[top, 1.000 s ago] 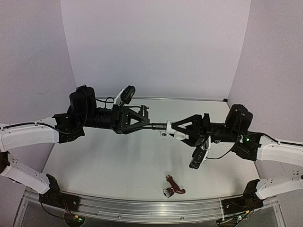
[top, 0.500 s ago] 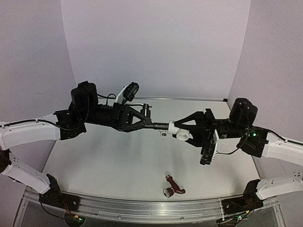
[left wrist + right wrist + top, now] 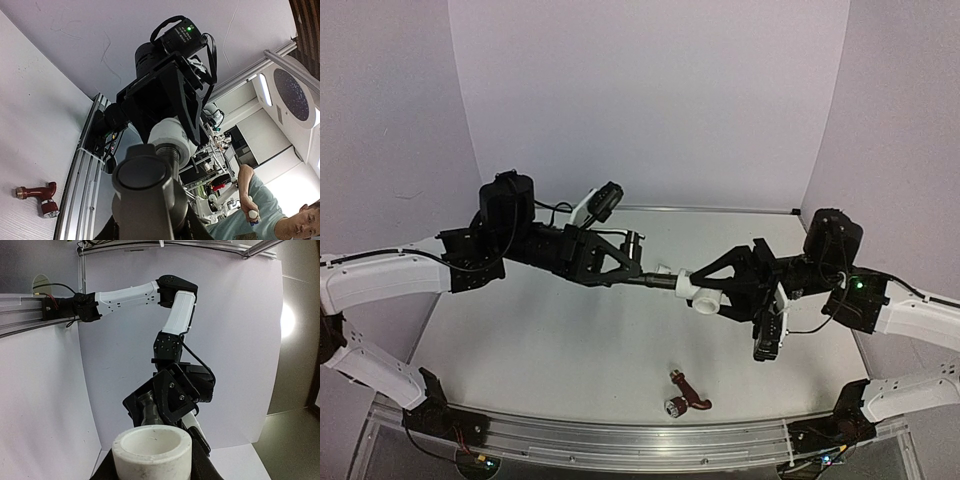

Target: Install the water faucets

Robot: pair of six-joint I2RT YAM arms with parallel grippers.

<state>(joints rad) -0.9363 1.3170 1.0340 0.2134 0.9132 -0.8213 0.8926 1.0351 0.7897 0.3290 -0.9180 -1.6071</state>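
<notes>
Nearest to me, just beyond the metal rail (image 3: 620, 436) along the near edge of the table (image 3: 550, 345), the reddish-brown faucet (image 3: 688, 394) lies on its side, a little right of centre. Its silvery round end points toward the rail. Nothing touches it, and both of my claws are well apart from it. My left wrist camera picks it up too, low at the left, resting on the white surface beside the rail.

Farther in, above the middle of the table, my two arms meet in the air. My left claw (image 3: 638, 274) reaches in from the left and is pinched on the dark grey faucet (image 3: 658, 283), which sticks out to the right like a short rod. My right claw (image 3: 704, 284) comes in from the right and is clamped around a white elbow fitting (image 3: 708, 298). The tip of the dark grey faucet sits at one mouth of the fitting; I cannot tell how far in it goes. From my left wrist the faucet's dark round body fills the foreground, and the white fitting lies straight beyond it. From my right wrist the fitting's other, open mouth faces the lens.

Farthest off is the plain back wall (image 3: 650, 100).
</notes>
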